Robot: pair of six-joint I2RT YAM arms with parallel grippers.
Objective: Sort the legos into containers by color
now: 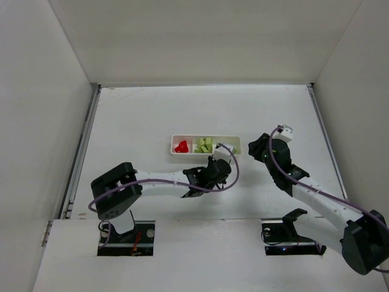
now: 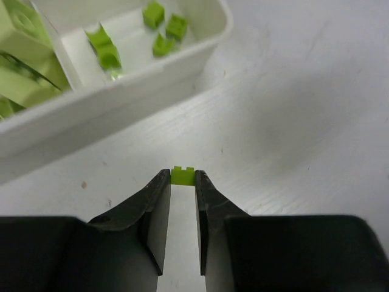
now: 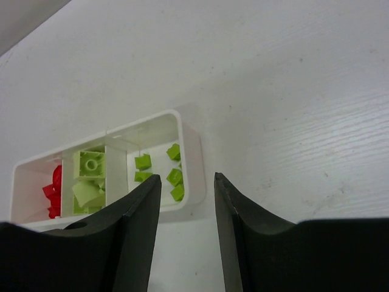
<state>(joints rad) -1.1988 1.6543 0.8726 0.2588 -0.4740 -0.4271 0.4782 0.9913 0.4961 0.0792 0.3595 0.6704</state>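
Beside the glossy white tray [image 2: 140, 82], left jaws pinch a studded bright-green brick [image 2: 183, 176]; right jaws gape.

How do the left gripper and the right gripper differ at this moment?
The left gripper is shut on a bright green lego; the right gripper is open and holds nothing. The left gripper is at the near side of the tray; the right gripper is beyond its right end. Both have black fingers.

— What lies under the left gripper [image 2: 182, 181]?
— A white table [image 1: 140, 115], faintly grained.
— Beyond it?
— A plain white back wall [image 1: 200, 36]; a left wall [image 1: 36, 115] and a right wall [image 1: 364, 85] flank it. Soft, even light.
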